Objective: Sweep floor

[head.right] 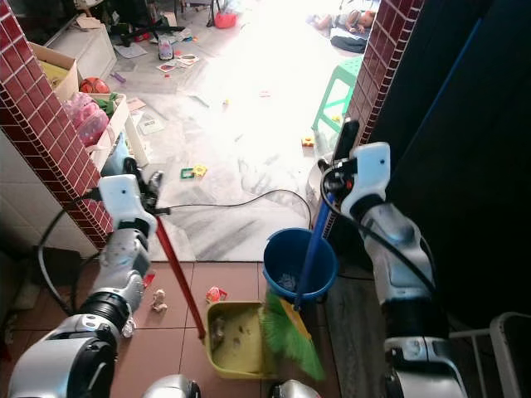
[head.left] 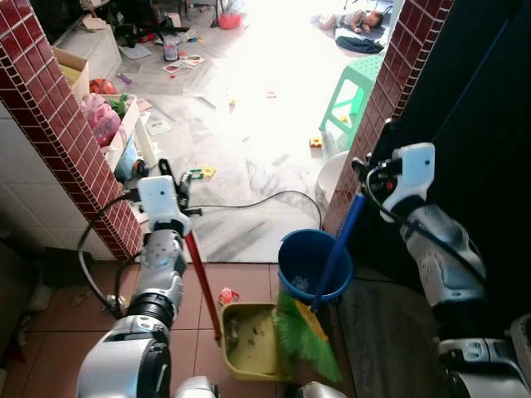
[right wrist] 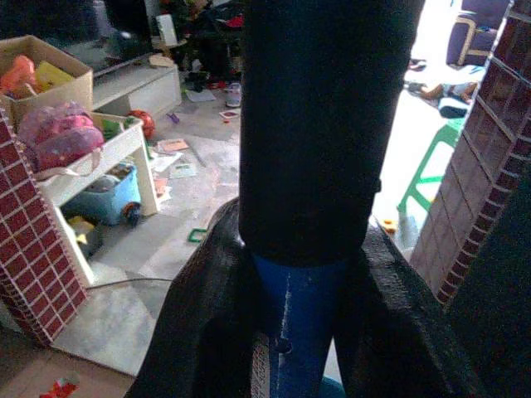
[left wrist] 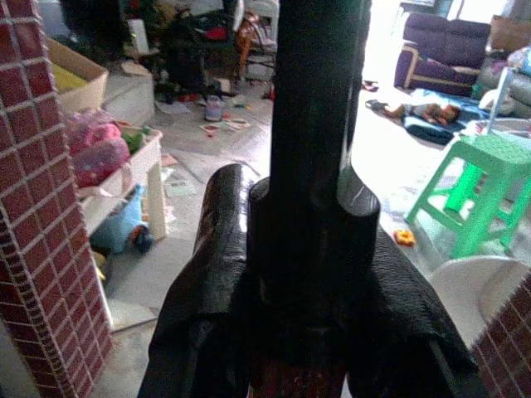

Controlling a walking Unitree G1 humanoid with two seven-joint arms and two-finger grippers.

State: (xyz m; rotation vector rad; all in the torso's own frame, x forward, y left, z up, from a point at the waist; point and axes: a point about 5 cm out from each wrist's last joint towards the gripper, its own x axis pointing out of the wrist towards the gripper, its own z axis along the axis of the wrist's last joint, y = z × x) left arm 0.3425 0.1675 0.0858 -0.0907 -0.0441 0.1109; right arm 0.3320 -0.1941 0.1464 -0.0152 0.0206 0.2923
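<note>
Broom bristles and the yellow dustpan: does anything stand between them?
Nothing visible does. The broom's green bristles already lie against the right edge of the yellow dustpan, overlapping it. The blue bucket stands just behind them, not between.

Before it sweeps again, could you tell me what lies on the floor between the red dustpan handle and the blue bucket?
A small red scrap of litter lies on the brown tiles between the red dustpan handle and the round blue plastic bucket, seen in both eye views.

glossy red brick-tile pillars (head.left: pixel 58 133); smooth terracotta floor tiles (head.left: pixel 249 282) beside pale, shiny marbled flooring (head.left: pixel 249 157); plastic blue bucket (head.left: pixel 303 261), scuffed yellow plastic dustpan (head.left: pixel 249 340), green bristly broom head (head.left: pixel 305 336), green plastic stool (head.left: pixel 357 87).
</note>
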